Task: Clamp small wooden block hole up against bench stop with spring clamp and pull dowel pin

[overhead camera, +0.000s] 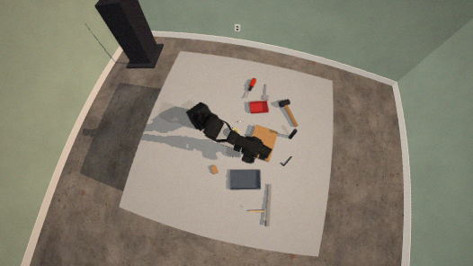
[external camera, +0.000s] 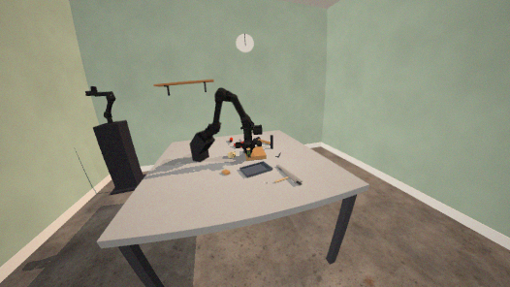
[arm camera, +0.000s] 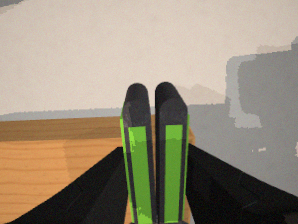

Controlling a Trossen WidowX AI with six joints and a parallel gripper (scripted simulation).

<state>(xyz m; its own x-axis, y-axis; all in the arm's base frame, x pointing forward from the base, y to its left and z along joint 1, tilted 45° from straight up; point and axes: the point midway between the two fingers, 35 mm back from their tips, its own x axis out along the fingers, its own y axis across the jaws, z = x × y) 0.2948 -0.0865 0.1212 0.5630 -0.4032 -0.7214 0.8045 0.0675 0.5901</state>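
Note:
My gripper [arm camera: 154, 154] is nearly shut, its two black fingers with green pads close together. It hangs low over the near edge of the wooden board [arm camera: 47, 163]. From above, the gripper [overhead camera: 250, 154] covers the board's [overhead camera: 266, 140] left side. From the side, the arm reaches down to the board [external camera: 257, 153]. A small orange-brown block [overhead camera: 214, 169] lies on the table off the board, left of the grey tray. The bench stop, the dowel pin and the clamp's jaws are hidden by the arm.
A grey tray [overhead camera: 244, 179] lies just in front of the board. A red tray [overhead camera: 258, 107], a screwdriver [overhead camera: 249, 86] and a hammer [overhead camera: 289, 111] lie behind it. A hex key [overhead camera: 286, 160], a ruler [overhead camera: 267, 204] and a pencil [overhead camera: 256, 210] lie nearby.

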